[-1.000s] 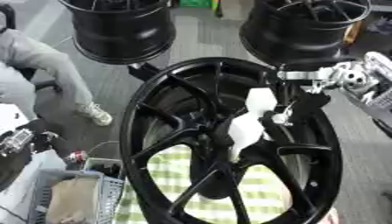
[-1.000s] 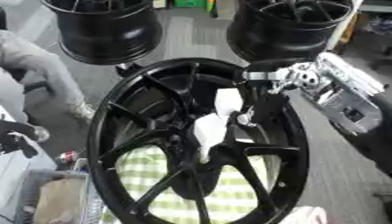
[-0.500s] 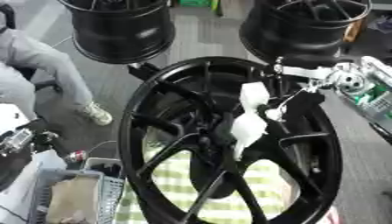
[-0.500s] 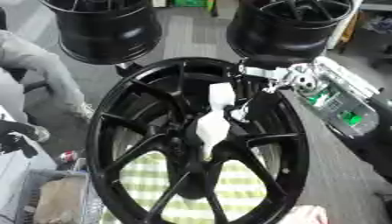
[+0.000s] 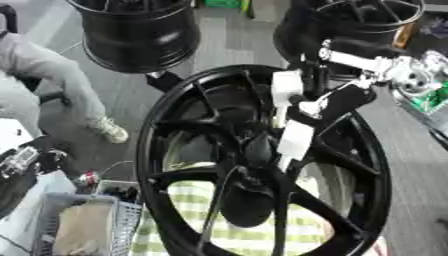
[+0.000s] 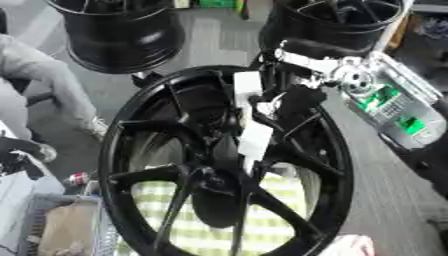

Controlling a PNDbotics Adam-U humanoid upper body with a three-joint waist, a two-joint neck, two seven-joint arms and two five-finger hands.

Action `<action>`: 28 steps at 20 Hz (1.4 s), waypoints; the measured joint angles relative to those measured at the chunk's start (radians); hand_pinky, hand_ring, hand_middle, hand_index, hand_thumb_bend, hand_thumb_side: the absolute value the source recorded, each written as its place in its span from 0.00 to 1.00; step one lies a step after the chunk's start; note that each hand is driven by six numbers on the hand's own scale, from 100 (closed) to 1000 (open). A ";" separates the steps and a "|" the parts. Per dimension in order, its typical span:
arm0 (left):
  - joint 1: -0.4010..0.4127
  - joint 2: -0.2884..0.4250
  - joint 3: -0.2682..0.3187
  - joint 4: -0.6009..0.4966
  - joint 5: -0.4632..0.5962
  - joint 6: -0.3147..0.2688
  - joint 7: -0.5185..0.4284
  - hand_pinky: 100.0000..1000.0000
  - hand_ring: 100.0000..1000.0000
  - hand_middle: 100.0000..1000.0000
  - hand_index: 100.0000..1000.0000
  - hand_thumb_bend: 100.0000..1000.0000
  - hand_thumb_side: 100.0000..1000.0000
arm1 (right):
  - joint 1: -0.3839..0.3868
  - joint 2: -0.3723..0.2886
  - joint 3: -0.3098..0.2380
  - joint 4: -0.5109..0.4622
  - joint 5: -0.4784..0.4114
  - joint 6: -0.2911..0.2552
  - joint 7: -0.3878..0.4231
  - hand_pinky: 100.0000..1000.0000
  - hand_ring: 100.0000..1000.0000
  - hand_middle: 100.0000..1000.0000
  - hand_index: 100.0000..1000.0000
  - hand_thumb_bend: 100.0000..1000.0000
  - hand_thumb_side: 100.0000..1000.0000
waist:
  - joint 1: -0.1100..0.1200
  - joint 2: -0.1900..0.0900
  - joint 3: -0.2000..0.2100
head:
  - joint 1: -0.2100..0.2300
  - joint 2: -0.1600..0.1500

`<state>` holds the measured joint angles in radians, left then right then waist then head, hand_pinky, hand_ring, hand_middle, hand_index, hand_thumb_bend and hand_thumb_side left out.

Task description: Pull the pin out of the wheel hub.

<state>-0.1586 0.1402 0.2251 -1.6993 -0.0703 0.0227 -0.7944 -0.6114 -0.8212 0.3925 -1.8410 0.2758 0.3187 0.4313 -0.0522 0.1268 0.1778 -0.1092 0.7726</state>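
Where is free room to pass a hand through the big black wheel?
The wide gaps between spokes in the lower half of the big black wheel, above the green checked cloth, are free. The upper right is crowded: the right hand holds the white pin near the hub.
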 measured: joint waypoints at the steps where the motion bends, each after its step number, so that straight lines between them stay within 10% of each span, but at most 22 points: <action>1: 0.000 0.000 0.000 0.000 0.000 0.000 0.000 0.55 0.40 0.54 0.68 0.00 0.90 | -0.010 -0.006 -0.013 -0.007 -0.016 0.007 -0.006 0.51 0.42 0.42 0.50 0.02 0.23 | -0.001 0.000 0.000 | 0.001 0.000; 13: 0.004 0.004 0.000 0.006 -0.002 0.002 0.000 0.55 0.40 0.54 0.68 0.00 0.91 | -0.036 -0.089 -0.235 0.042 -0.094 0.017 -0.207 0.48 0.41 0.41 0.50 0.02 0.18 | -0.020 -0.006 -0.016 | 0.016 0.000; 21: 0.011 0.009 0.014 0.005 -0.010 0.013 0.011 0.55 0.40 0.54 0.68 0.00 0.92 | 0.308 -0.154 -0.500 0.163 -0.208 -0.029 -0.561 0.44 0.40 0.41 0.49 0.00 0.18 | -0.023 -0.006 -0.054 | 0.042 0.000; 28: 0.017 0.009 0.024 0.004 -0.010 0.019 0.019 0.56 0.40 0.54 0.68 0.00 0.92 | 0.628 -0.002 -0.695 0.255 -0.252 -0.097 -0.906 0.49 0.44 0.45 0.56 0.02 0.22 | -0.023 -0.006 -0.089 | 0.056 0.000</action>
<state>-0.1420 0.1492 0.2489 -1.6949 -0.0807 0.0421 -0.7754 0.0168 -0.8237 -0.3022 -1.5863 0.0237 0.2221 -0.4746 -0.0754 0.1205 0.0885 -0.0529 0.7726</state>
